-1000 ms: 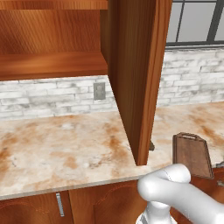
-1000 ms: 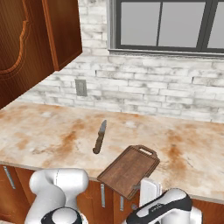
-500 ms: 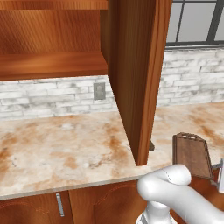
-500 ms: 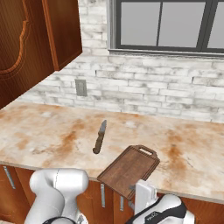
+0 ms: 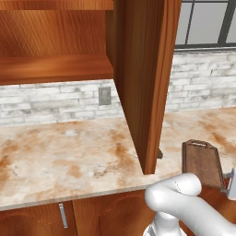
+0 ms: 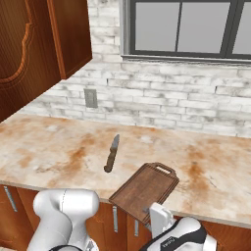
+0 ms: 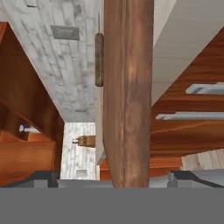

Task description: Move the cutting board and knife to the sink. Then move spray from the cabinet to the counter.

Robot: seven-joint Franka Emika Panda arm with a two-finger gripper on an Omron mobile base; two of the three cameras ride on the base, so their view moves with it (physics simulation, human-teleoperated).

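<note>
**One board, one knife, one open cabinet door**

Counting from the base views, we find one rectangular dark-brown wooden cutting board with a handle loop (image 6: 145, 188) on the beige, rust-blotched stone bench (image 6: 59, 152), its near corner jutting past the front edge. One knife with a dark handle and grey blade (image 6: 112, 153) lies flat on the bench just left of and behind the board, apart from it.

We see one reddish-brown wooden wall cabinet (image 5: 55, 69) with its single door (image 5: 147, 83) swung open toward us. One grey wall outlet (image 6: 90, 98) sits in the white brick backsplash, and one dark-framed window (image 6: 186, 29) is above it.

In the hand view the board's edge runs up the middle as a brown band, passing between our two dark tool tips (image 7: 116, 178), which stand spread wide on either side, pinching nothing that we can make out. There too, one small light-grey spray bottle with a blue-and-white nozzle (image 7: 27, 129) sits inside the cabinet, and two silver bar handles (image 7: 192, 116) cross the lower doors.
</note>
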